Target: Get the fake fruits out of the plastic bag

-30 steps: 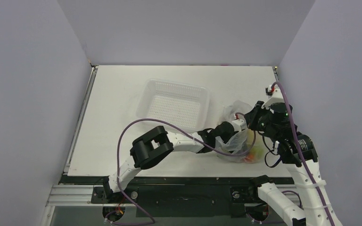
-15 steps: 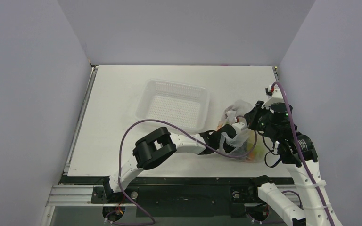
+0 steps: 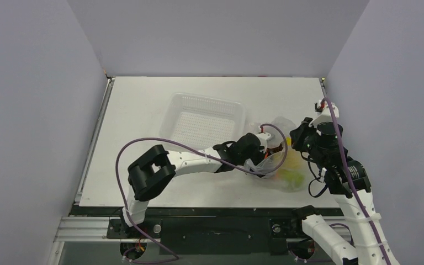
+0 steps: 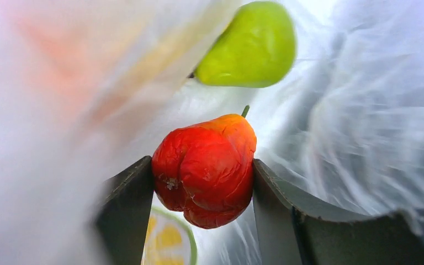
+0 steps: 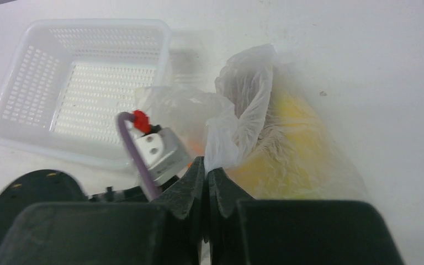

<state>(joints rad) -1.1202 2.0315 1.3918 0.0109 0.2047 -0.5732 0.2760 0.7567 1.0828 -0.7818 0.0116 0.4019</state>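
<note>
The clear crinkly plastic bag (image 3: 287, 165) lies right of the basket, with yellow and green fruit showing through it; it also shows in the right wrist view (image 5: 287, 149). My left gripper (image 4: 201, 193) is inside the bag's mouth, shut on the small red fruit (image 4: 207, 165). A green pear (image 4: 251, 47) lies beyond it inside the bag, and part of a small yellow fruit (image 4: 165, 243) shows below. My right gripper (image 5: 206, 165) is shut on a bunched fold of the bag's rim and holds it up. Only the left gripper's fingertips are covered by plastic in the top view.
The white perforated basket (image 3: 204, 122) stands left of the bag, and shows in the right wrist view (image 5: 27, 88). The left arm's purple cable (image 3: 187, 144) loops over the table in front of the basket. Grey walls enclose the table.
My left gripper has drawn back up and left from deep in the bag toward its mouth, now with the red fruit in it. The bag has shifted and my right gripper still holds its rim.
</note>
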